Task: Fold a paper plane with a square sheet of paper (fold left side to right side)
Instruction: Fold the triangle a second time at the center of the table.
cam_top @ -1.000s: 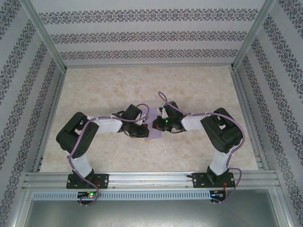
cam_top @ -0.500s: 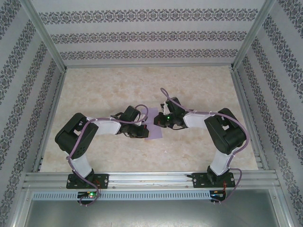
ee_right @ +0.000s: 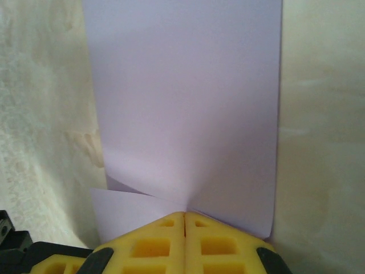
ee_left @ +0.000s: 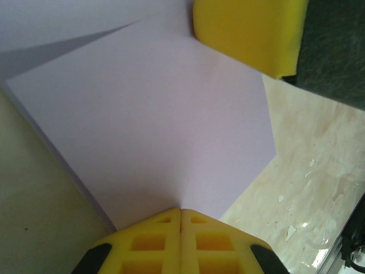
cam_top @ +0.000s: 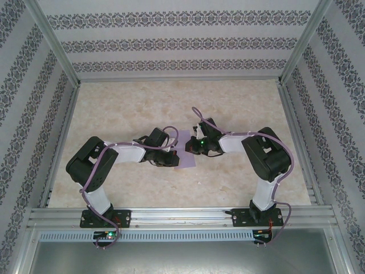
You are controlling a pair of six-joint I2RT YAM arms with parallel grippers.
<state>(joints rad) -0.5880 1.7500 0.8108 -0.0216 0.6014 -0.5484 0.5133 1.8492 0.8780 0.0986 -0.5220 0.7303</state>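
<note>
1. Gripping the square sheet of paper (cam_top: pixel 184 161) from opposite sides, the two arms meet at the middle of the desk (cam_top: pixel 131 103), elbows bent outward.
2. In the top view the left hand (cam_top: pixel 173 155) sits at the sheet's left edge and the right hand (cam_top: pixel 194 147) at its upper right; much of the lilac paper shows between them.
3. The left wrist view shows the left hand (ee_left: pixel 181 220) with its yellow fingers (ee_left: pixel 151 242) pressed fully together, their seam meeting a corner of the paper (ee_left: pixel 154 120).
4. A faint crease runs up the sheet from that seam, and a second layer lies behind it at the upper left.
5. A yellow finger of the right hand (ee_left: pixel 245 31) rests against the sheet's far edge in this view.
6. The right wrist view shows the right hand (ee_right: pixel 184 222) likewise closed tight, its tips nipping the near edge of the paper (ee_right: pixel 188 97).
7. Here the sheet stretches straight away from the fingers as a tall strip, with small wrinkles fanning from the pinch and a lower flap peeking out at the left.
8. Pale marbled desk (ee_right: pixel 325 142) shows on both sides of the strip.
</note>
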